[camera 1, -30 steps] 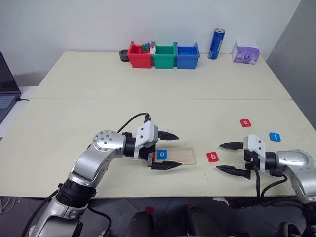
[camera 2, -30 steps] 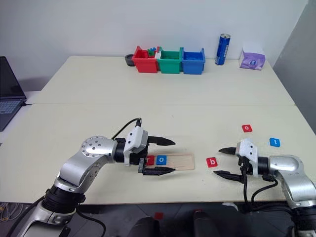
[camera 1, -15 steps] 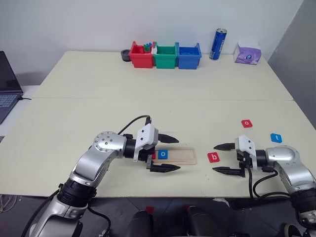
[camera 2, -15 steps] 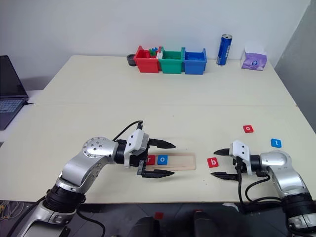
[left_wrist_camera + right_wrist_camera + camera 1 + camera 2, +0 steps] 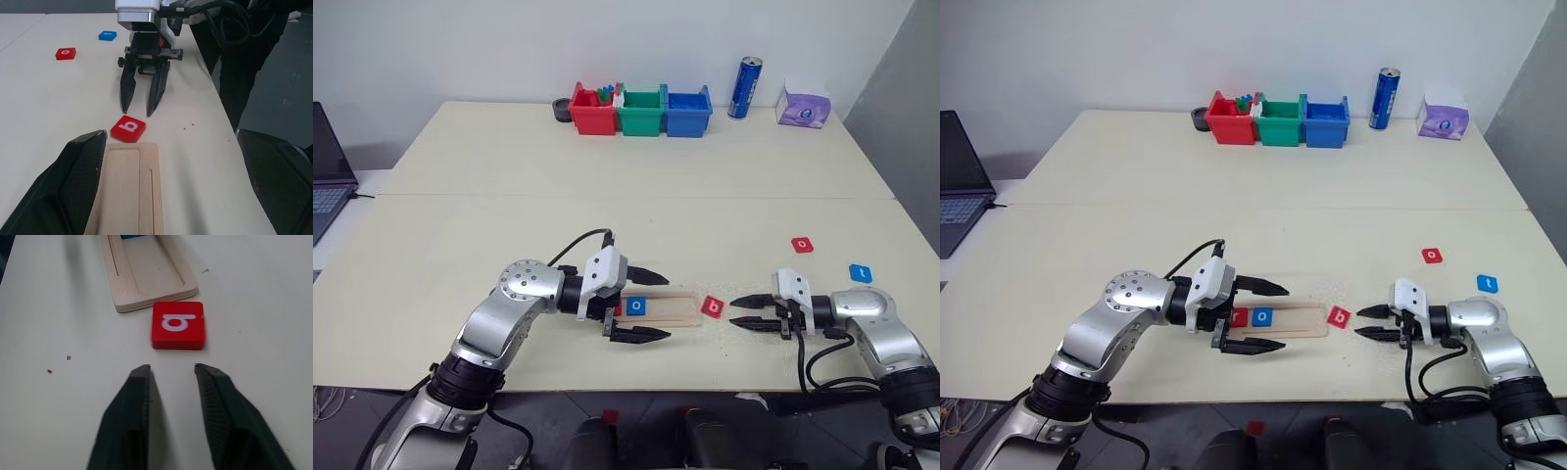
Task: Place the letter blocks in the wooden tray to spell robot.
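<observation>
The wooden tray [image 5: 674,309] lies near the table's front edge. A blue o block [image 5: 634,306] sits in it, with a red block [image 5: 1240,316] at its left, partly hidden. My left gripper [image 5: 666,306] is open, one finger on each side of the tray. A red b block [image 5: 713,306] lies flat on the table just off the tray's right end [image 5: 146,279]. My right gripper [image 5: 734,311] points at the b block [image 5: 178,325] from the right, a little short of it, open with only a small gap and nothing in it. A red o block [image 5: 802,245] and a blue t block [image 5: 861,273] lie further right.
Red [image 5: 591,110], green [image 5: 640,111] and blue [image 5: 686,111] bins stand at the table's far edge, with a blue can [image 5: 743,87] and a purple tissue box [image 5: 803,105] to their right. A laptop [image 5: 328,166] sits at the far left.
The red b block has slid left to the tray's right end. My right gripper moved left after it and its fingers have drawn close together. The left gripper has not moved.
</observation>
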Motion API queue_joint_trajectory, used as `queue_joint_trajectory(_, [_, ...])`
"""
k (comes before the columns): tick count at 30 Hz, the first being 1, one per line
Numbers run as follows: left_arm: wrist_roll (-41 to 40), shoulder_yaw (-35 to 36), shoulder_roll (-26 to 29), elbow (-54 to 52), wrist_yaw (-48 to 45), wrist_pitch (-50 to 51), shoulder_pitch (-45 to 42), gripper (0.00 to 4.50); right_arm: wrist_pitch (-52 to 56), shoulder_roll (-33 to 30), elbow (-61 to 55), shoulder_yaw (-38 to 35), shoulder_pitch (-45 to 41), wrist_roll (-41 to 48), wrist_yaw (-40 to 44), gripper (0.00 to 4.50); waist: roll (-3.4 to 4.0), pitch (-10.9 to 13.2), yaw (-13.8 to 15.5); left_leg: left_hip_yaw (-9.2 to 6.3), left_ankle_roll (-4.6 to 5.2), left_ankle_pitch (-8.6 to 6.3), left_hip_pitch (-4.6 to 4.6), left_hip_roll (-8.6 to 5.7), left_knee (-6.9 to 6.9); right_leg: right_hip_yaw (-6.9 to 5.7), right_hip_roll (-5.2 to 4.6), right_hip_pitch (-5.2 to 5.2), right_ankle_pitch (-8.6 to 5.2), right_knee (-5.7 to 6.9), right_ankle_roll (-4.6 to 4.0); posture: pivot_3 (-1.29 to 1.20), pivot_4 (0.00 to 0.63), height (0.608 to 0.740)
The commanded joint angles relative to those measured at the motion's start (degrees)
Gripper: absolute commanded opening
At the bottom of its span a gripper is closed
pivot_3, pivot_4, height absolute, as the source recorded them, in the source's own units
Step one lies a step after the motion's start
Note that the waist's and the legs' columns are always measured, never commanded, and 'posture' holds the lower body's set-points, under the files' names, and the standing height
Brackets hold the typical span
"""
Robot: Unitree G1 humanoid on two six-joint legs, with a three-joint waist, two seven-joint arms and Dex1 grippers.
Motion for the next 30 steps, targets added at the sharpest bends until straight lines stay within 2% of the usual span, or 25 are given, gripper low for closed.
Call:
queue_joint_trajectory(1, [-0.3,-0.1,-0.4,-1.0,-0.3,-0.6,-1.2,4.50,-1.2,-1.2,0.0,-0.8,0.4,0.0,0.9,0.35,0.00,0.0,0.0,0.00,0.00,0.00,0.00,0.00,0.00,0.00,0.00,0.00,0.00,0.00,0.00,0.00,0.150,0.740])
queue_joint_trajectory(2, [-0.3,-0.1,-0.4,-1.0,-0.4,-0.6,-1.2,4.50,-1.2,-1.2,-0.3,-0.9,0.3,0.1,0.8,0.04,0.00,0.0,0.0,0.00,0.00,0.00,0.00,0.00,0.00,0.00,0.00,0.00,0.00,0.00,0.00,0.00,0.150,0.740])
queue_joint_trajectory(3, [-0.4,-0.1,-0.4,-1.0,-0.4,-0.7,-1.3,4.50,-1.1,-1.2,-0.6,-0.9,0.2,0.2,0.7,0.01,0.00,0.0,0.0,0.00,0.00,0.00,0.01,0.00,0.00,0.00,0.00,0.00,0.00,0.01,0.00,0.00,0.150,0.740])
queue_joint_trajectory(14, [-0.2,0.7,-0.1,-0.3,-0.7,-1.0,-1.7,4.50,2.5,-1.0,-4.3,-1.0,-1.4,1.7,0.1,0.01,0.00,0.0,0.0,0.00,0.00,0.00,0.00,0.00,0.02,0.00,-0.01,0.00,0.00,0.02,0.00,0.00,0.150,0.740])
queue_joint_trajectory(18, [-0.3,0.9,0.0,-0.4,-0.6,-1.0,-1.5,4.50,2.0,-1.2,-3.6,-1.1,-1.8,1.9,1.0,0.90,0.00,0.0,0.0,0.00,0.00,0.00,0.00,0.00,0.02,-0.01,-0.01,0.00,0.00,0.02,0.00,0.00,0.150,0.740])
queue_joint_trajectory(28, [-0.3,1.1,0.2,-0.2,-0.5,-1.2,-1.5,4.50,1.3,0.5,-3.0,-0.9,-3.0,1.3,-1.0,4.46,0.00,0.0,0.0,0.00,0.00,0.00,0.01,0.00,0.03,-0.01,-0.01,0.00,0.00,0.03,0.00,0.00,0.150,0.740])
queue_joint_trajectory(30, [-0.3,1.1,0.2,-0.1,-0.4,-1.2,-1.6,4.50,1.1,1.1,-2.7,-0.6,-3.2,1.1,-1.4,4.46,0.00,0.0,0.0,0.00,0.00,0.00,0.00,0.00,0.03,-0.01,-0.01,0.00,0.00,0.03,0.00,0.00,0.150,0.740])
